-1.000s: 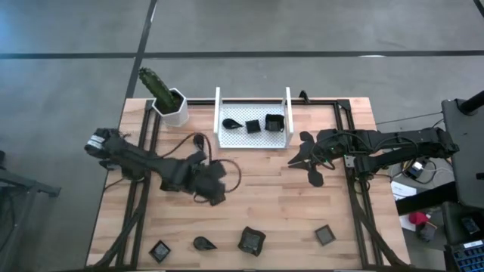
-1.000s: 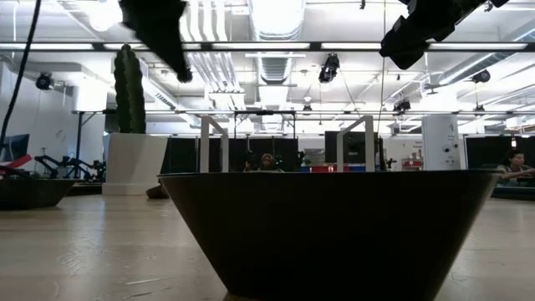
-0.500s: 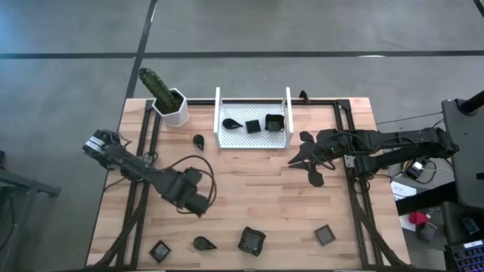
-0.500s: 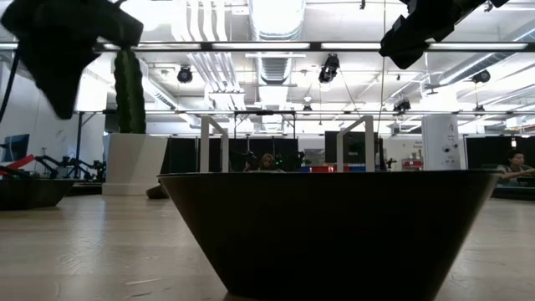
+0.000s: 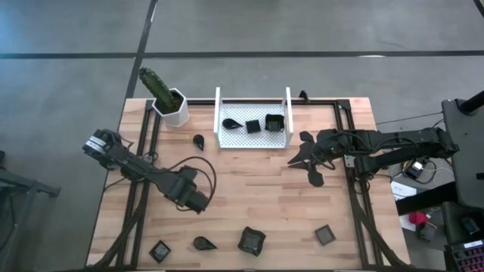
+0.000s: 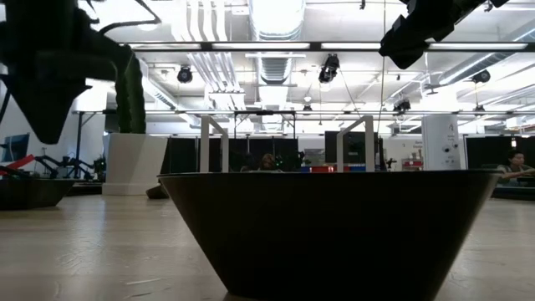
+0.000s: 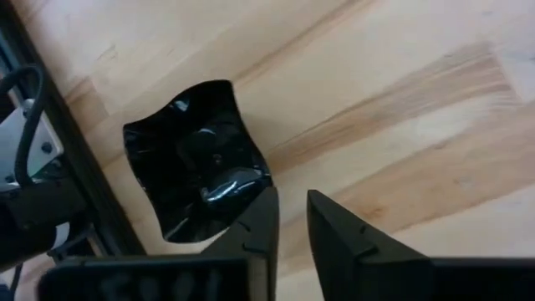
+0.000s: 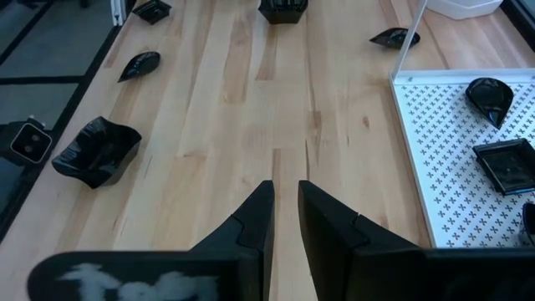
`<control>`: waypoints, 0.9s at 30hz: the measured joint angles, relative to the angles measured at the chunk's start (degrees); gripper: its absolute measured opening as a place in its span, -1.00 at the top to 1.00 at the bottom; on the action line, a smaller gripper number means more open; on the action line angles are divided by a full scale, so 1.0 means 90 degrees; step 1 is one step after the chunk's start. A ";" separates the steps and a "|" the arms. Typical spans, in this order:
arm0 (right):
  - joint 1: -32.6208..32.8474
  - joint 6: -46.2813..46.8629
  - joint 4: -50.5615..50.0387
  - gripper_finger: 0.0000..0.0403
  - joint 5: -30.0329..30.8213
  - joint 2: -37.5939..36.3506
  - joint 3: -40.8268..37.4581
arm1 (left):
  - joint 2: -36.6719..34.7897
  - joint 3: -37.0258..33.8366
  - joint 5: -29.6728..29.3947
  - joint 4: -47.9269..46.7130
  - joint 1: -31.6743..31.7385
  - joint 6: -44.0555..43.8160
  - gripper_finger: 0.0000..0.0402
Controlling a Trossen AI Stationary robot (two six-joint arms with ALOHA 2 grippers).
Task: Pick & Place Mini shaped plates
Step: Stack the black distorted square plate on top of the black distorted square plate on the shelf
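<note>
The wavy plate (image 5: 252, 240) sits in the front row at 6 o'clock on the table (image 5: 265, 189). A teardrop plate (image 5: 203, 243) and a corner square (image 5: 159, 250) lie toward 7, and another square (image 5: 325, 236) lies toward 5. All 4 are still to be moved. The tray (image 5: 218, 113) at 12 holds 3 plates: a teardrop (image 5: 231, 122) and 2 squares (image 5: 252, 126). A leaf plate (image 5: 199, 141) lies on the bare wood just outside the tray's wall, toward 11. Over the last second the left claw (image 5: 197, 204) has swung away from the table's middle. It now hangs toward 8 o'clock, nearer the front row. Its wrist view shows a second wavy plate just beside its fingers (image 7: 261, 219), which stand narrowly parted with nothing between them, a little wider than a moment ago. That suggests the arm is empty and lining up on this second wavy plate as its next pick, with the carry to the tray still ahead. The plate's crinkled rim may make a clean pinch awkward. The right claw (image 8: 284, 186) waits at 3 o'clock and has not moved. Its jaws stand narrowly apart and empty, facing across the table.
</note>
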 joint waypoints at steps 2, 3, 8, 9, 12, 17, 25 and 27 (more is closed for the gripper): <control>0.0000 0.0007 0.0012 0.74 0.0000 0.0000 0.0000 | 0.0000 -0.0104 0.0000 -0.0001 0.0025 -0.0046 0.61; 0.0000 0.0031 0.0014 0.74 -0.0002 0.0000 0.0000 | 0.0000 -0.0159 0.0001 -0.0001 0.0034 -0.0097 0.58; 0.0000 0.0092 0.0014 0.74 0.0000 0.0000 0.0000 | 0.0000 -0.0520 -0.0004 0.0245 0.0056 -0.0296 0.48; 0.0000 0.0095 0.0015 0.74 0.0000 0.0000 0.0000 | 0.0000 -0.0582 -0.0002 0.0335 0.0060 -0.0302 0.48; 0.0000 0.0095 0.0016 0.74 0.0000 0.0000 0.0000 | 0.0000 -0.0729 -0.0002 0.0606 0.0078 -0.0307 0.47; 0.0000 0.0095 0.0046 0.74 0.0000 0.0000 0.0000 | 0.0000 -0.0912 0.0003 0.0735 0.0097 -0.0313 0.47; 0.0000 0.0096 0.0054 0.74 0.0002 0.0000 0.0000 | 0.0000 -0.1299 0.0022 0.1303 0.0117 -0.0484 0.47; 0.0000 0.0097 0.0056 0.74 0.0000 0.0000 0.0000 | 0.0000 -0.1437 0.0025 0.1583 0.0117 -0.0433 0.47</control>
